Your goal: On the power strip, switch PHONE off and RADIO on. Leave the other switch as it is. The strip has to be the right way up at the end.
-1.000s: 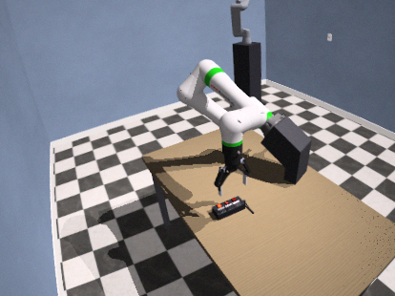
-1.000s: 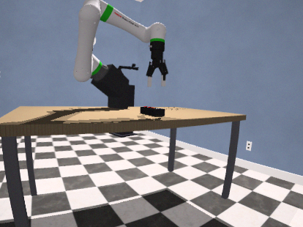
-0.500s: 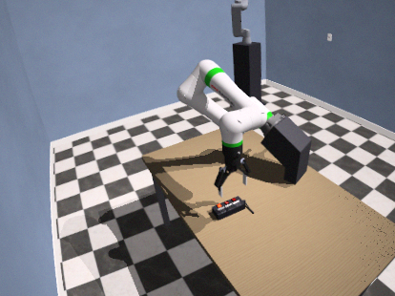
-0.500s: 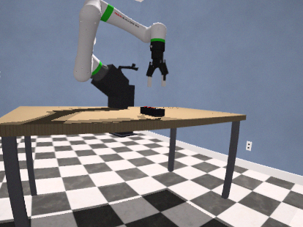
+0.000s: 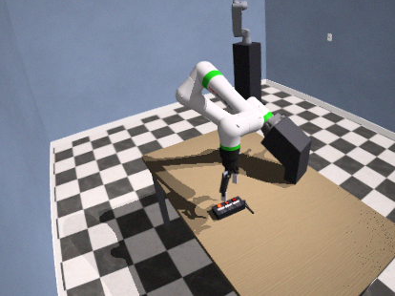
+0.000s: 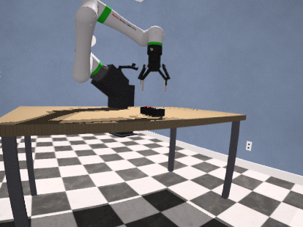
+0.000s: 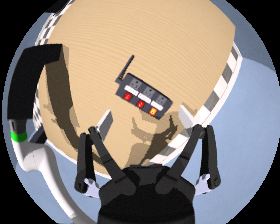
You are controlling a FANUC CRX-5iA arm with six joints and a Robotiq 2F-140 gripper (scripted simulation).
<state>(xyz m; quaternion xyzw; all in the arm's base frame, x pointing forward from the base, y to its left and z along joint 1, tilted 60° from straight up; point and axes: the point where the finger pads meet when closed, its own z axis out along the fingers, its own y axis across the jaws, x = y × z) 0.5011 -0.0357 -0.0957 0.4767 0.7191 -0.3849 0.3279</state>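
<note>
A black power strip [image 5: 230, 207] lies flat on the wooden table near its left edge, switches facing up. The wrist view shows the power strip [image 7: 143, 97] with three rocker switches; two look red and the one at the right end glows orange. The labels are too small to read. A short cable stub sticks out of one end. My gripper [image 5: 228, 181] hangs above the strip, fingers pointing down, wide open and empty. It also shows in the side view [image 6: 154, 87], well above the strip [image 6: 152, 110], and in the wrist view [image 7: 145, 121].
The robot's dark base block [image 5: 286, 146] sits on the table behind the strip. The table edge [image 5: 183, 218] runs close to the left of the strip. A second grey arm on a black pedestal [image 5: 246, 65] stands far back.
</note>
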